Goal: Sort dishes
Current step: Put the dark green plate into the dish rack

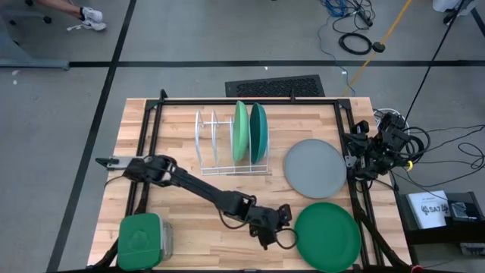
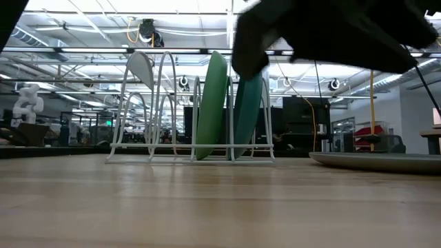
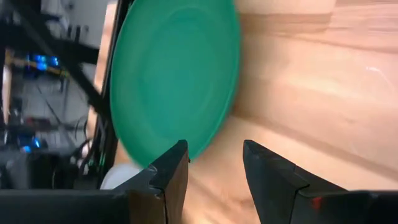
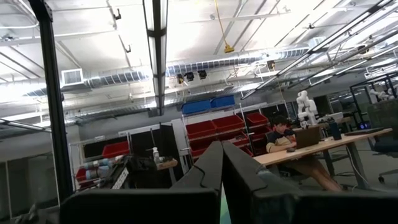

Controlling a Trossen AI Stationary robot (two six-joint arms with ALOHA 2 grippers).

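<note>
From above, the left arm reaches across the table, and the left gripper (image 1: 282, 230) sits at the near side, right beside the dark green plate (image 1: 327, 236) lying flat at the near right corner; whether it touches the rim I cannot tell. The grey plate (image 1: 315, 167) lies flat just beyond it. The light mint green plate (image 1: 241, 130) and the teal plate (image 1: 258, 132) stand upright, side by side, in the white wire rack (image 1: 212, 144). The right gripper (image 1: 362, 158) waits folded at the right table edge.

At table height, a dark blurred arm covers the upper right; the mint plate (image 2: 211, 105) and teal plate (image 2: 247, 117) stand in the rack (image 2: 155, 103), and the grey plate's (image 2: 375, 160) rim shows at right, cut off.

The left wrist camera shows the fingers (image 3: 172, 174) spread, empty, the dark green plate (image 3: 175, 78) just ahead.

The right wrist camera shows its fingers (image 4: 205, 174) pressed together, holding nothing.
</note>
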